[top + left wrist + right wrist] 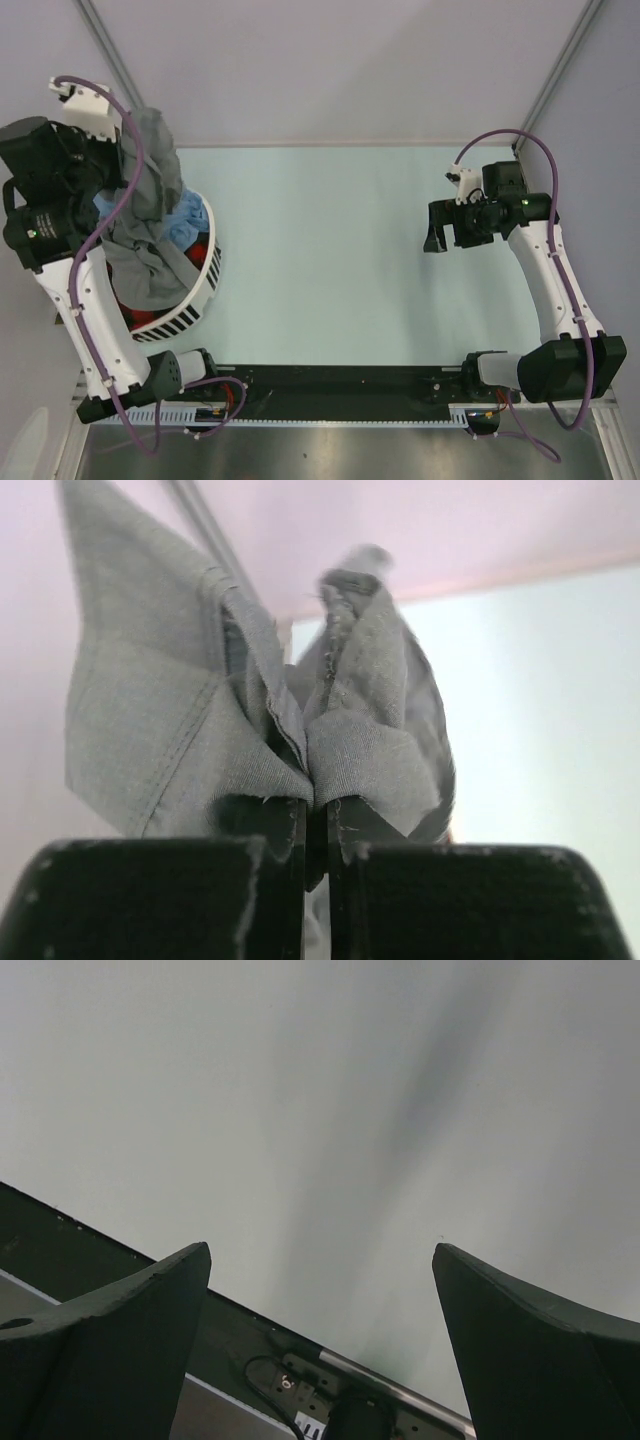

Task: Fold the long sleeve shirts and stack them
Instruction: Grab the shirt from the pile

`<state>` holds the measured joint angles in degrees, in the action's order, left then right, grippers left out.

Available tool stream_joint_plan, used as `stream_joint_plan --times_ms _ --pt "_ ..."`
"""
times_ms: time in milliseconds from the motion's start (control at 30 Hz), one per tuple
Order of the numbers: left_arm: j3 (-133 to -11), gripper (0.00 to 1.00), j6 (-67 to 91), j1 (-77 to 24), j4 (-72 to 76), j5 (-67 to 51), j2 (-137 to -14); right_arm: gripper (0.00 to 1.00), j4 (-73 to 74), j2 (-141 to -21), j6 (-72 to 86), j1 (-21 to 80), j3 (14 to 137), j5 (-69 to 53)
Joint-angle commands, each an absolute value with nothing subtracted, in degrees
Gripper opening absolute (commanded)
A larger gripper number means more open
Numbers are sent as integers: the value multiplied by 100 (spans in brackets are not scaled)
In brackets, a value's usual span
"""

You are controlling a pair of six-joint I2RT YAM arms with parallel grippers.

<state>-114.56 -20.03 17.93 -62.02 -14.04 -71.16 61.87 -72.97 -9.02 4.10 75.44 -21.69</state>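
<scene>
A plain mid-grey long sleeve shirt (150,190) is lifted partly out of the white slotted basket (195,300) at the left; its lower part still drapes into the basket. My left gripper (316,815) is shut on a bunched fold of this grey shirt (200,720), high above the basket. In the top view that gripper is hidden behind its arm and the cloth. A light blue shirt (185,222) and a red-and-black plaid one (205,252) lie in the basket under it. My right gripper (436,228) hangs open over the table's right side, nothing between its fingers (120,1330).
The pale green table top (340,250) spreads between the two arms. A black rail (340,385) with cables runs along the near edge. Grey walls and a metal post (110,50) stand behind the basket.
</scene>
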Motion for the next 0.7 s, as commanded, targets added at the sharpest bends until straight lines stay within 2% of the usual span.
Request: stream_joint_plan --times_ms 0,133,333,500,667 --pt "-12355 0 -1065 1846 -5600 -2361 -7303 100 6100 -7312 -879 334 7743 -2364" --pt "-13296 0 -196 1837 -5116 -3057 -7812 100 6100 -7339 -870 185 7822 -2653" --pt "-13377 0 1122 1749 -3219 -3673 -8006 100 5854 -7120 -774 44 7822 -3023" --pt "-13394 0 2125 1425 -1356 -3648 -8218 100 5144 -6917 -397 -105 7778 -3225" --pt "-13394 0 2277 231 182 -2929 -8489 100 4072 -6733 -26 -97 7603 -3550"
